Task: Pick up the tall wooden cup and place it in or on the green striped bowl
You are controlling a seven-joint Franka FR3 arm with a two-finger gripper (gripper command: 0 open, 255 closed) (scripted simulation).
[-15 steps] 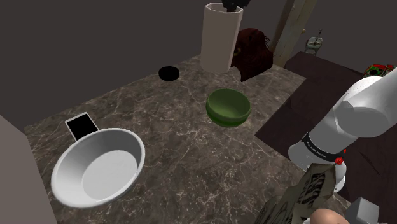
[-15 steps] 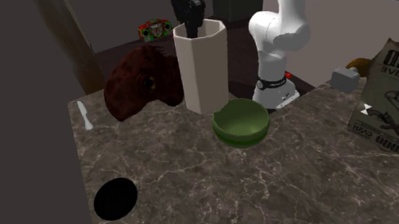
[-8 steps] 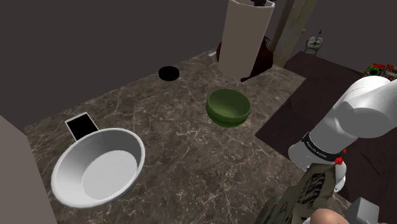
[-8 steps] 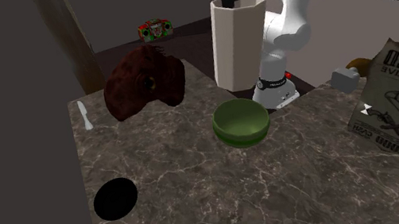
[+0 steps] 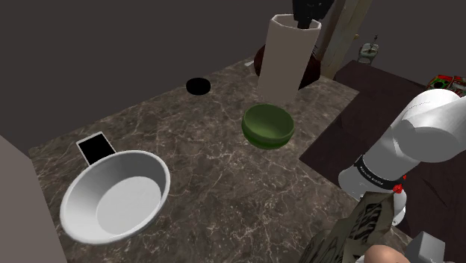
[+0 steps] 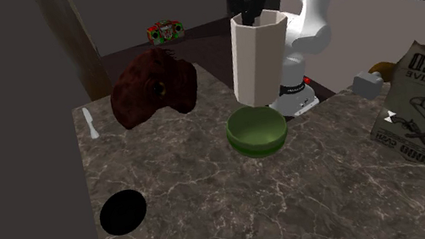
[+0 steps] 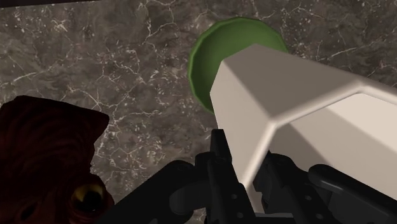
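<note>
**Cup in the air, bowl still empty**

The black gripper (image 6: 250, 10) is clenched on the rim of the tall cream faceted cup (image 6: 258, 61), pinching its wall. The cup hangs clear of the marble tabletop (image 6: 182, 221), in the upper middle of the second exterior view. Its base sits just above the far rim of the striped green bowl (image 6: 253, 145). The pickup looks done; centring over the bowl, lowering and letting go are left. At that view's right edge, a tilted poster (image 6: 423, 110) shows "NTED" and "ALIVE". The band on the arm's base is too small to read.
</note>
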